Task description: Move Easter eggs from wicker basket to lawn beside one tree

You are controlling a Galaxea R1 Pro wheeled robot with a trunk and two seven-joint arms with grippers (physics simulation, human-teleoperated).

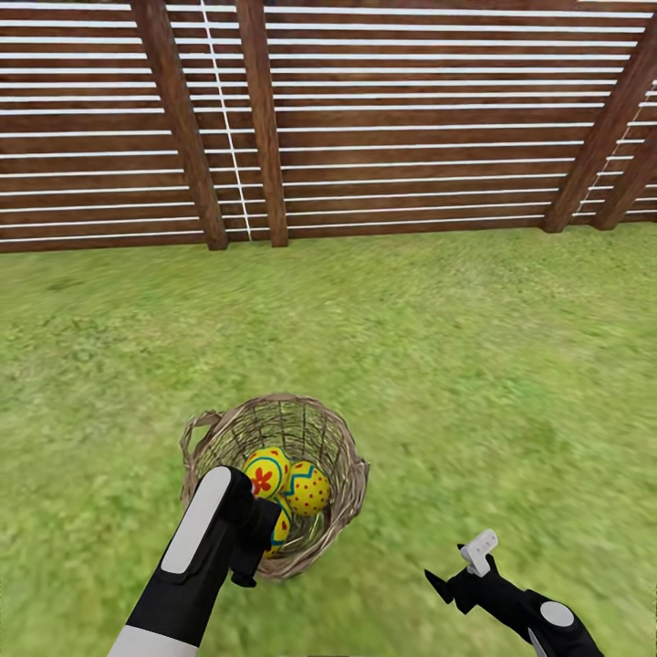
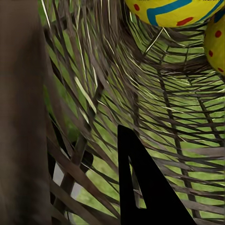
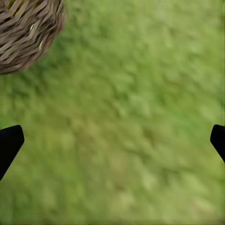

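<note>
Left gripper (image 1: 245, 547) dipped inside the wicker basket (image 1: 339, 438), jaw state impossible to tell; yellow, blue-zigzagged, red-dotted Easter eggs (image 1: 290, 485) sat just beyond it. Right gripper (image 1: 461, 570) hung spread wide over lawn (image 1: 474, 365).

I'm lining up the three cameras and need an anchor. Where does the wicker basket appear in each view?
Head view: the wicker basket sits low and left of centre on the lawn, with the left gripper at its near rim.
Left wrist view: its woven wall spans the picture, seen from inside.
Right wrist view: its outer wall is in the upper left corner.
Shared landmark: the basket's weave.
</note>
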